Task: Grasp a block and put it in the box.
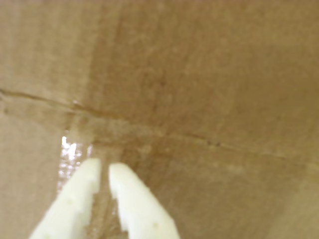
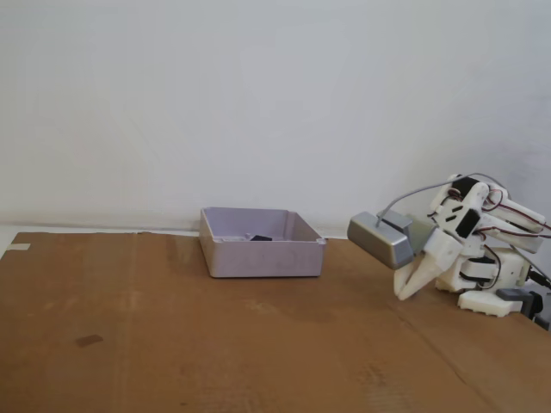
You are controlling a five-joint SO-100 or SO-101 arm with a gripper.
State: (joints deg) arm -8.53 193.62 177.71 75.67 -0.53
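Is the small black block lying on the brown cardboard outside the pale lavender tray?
No, the small black block sits inside the pale lavender tray.

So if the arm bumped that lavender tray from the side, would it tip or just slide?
Probably slide. The box is wide and low-walled, sitting flat on the cardboard, so tipping looks unlikely. It appears to be thin plastic holding only the small black block, so it is likely light and easy to shove. The gripper is well clear of it.

No text, label, brand or number can be read anywhere.
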